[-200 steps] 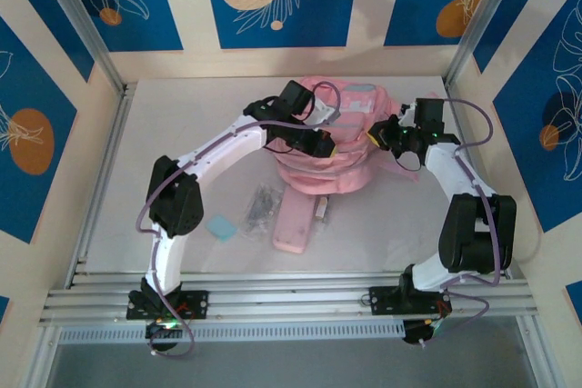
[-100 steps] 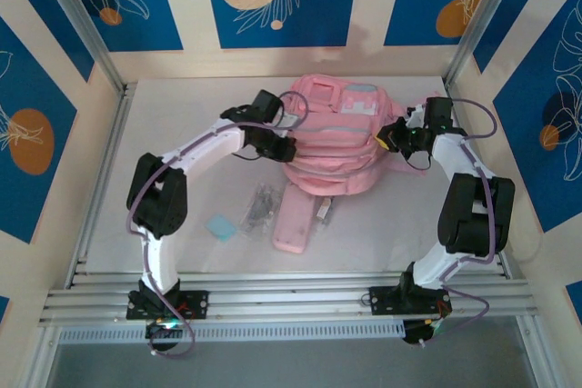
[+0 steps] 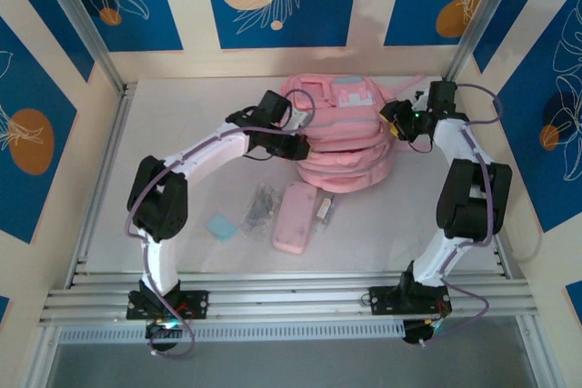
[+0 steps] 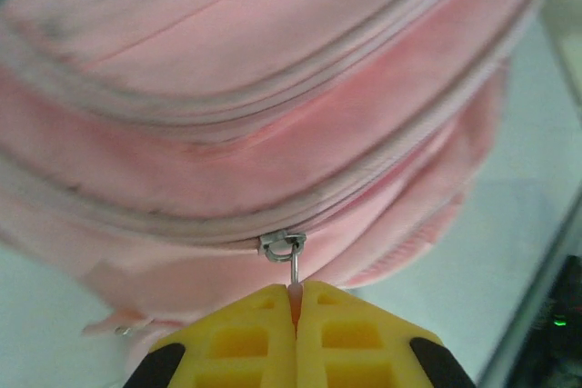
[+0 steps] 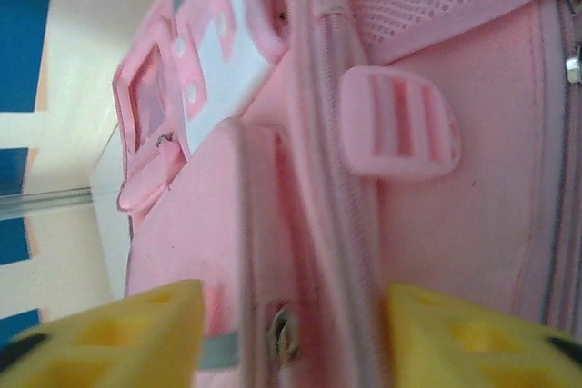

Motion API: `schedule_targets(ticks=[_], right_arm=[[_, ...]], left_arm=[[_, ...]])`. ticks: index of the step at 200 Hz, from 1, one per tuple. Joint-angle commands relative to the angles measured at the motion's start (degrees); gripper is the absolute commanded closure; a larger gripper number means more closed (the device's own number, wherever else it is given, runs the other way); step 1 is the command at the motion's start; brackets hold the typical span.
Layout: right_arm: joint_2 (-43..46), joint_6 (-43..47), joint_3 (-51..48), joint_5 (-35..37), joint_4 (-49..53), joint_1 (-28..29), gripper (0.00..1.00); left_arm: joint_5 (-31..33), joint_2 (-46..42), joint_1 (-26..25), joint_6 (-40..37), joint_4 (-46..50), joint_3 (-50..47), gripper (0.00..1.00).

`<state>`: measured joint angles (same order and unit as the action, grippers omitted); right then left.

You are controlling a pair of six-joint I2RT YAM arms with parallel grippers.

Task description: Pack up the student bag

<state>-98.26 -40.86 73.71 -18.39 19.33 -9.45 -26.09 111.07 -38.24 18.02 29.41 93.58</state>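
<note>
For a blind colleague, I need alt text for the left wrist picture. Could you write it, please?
The left gripper, its yellow fingers pressed together, pinches the thin zipper pull of the pink student bag. The bag's soft fabric, crossed by zipper lines, rises behind it, with pale table at the lower right.

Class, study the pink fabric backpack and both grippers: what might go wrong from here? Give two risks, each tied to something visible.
1. The left gripper pinches only the thin metal zipper pull of the large pink fabric backpack; it may slip free, or the soft bag may follow instead of unzipping.
2. The right gripper straddles the bag's side, hold unclear; if loose, the bag could slide onto the flat pink pencil case nearby.
</note>
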Motion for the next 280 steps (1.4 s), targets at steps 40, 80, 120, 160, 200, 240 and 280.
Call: schedule_targets(ticks=[40, 80, 120, 160, 200, 240, 280], right_arm=[[29.9, -9.3, -21.2, 4.0, 2.1, 1.2, 0.25], [43.7, -13.1, -30.2, 4.0, 8.0, 1.6, 0.0], [47.3, -23.0, -41.3, -1.6, -1.2, 2.0, 0.01], [44.0, -31.2, -51.6, 1.9, -23.3, 4.7, 0.01], [38.7, -31.2, -55.1, 12.1, -41.7, 9.4, 0.01], [30.0, -27.2, -52.5, 15.1, -50.8, 13.0, 0.22], [28.1, -28.3, -51.5, 15.8, -49.1, 13.0, 1.0]], left_arm=[[-8.2, 7.5, -3.9, 6.7, -8.4, 15.4, 1.0], [-7.0, 9.5, -4.0, 6.9, -8.7, 18.6, 1.0], [-7.4, 8.9, -4.0, 7.8, -10.0, 17.1, 1.0], [-8.1, 7.0, -4.1, 9.4, -12.3, 14.3, 1.0], [-9.8, 4.7, -4.1, 12.8, -16.6, 10.1, 1.0], [-11.5, 3.6, -4.1, 13.1, -16.7, 9.6, 1.0], [-9.3, 2.5, -3.1, 9.7, -12.9, 8.1, 1.0]])
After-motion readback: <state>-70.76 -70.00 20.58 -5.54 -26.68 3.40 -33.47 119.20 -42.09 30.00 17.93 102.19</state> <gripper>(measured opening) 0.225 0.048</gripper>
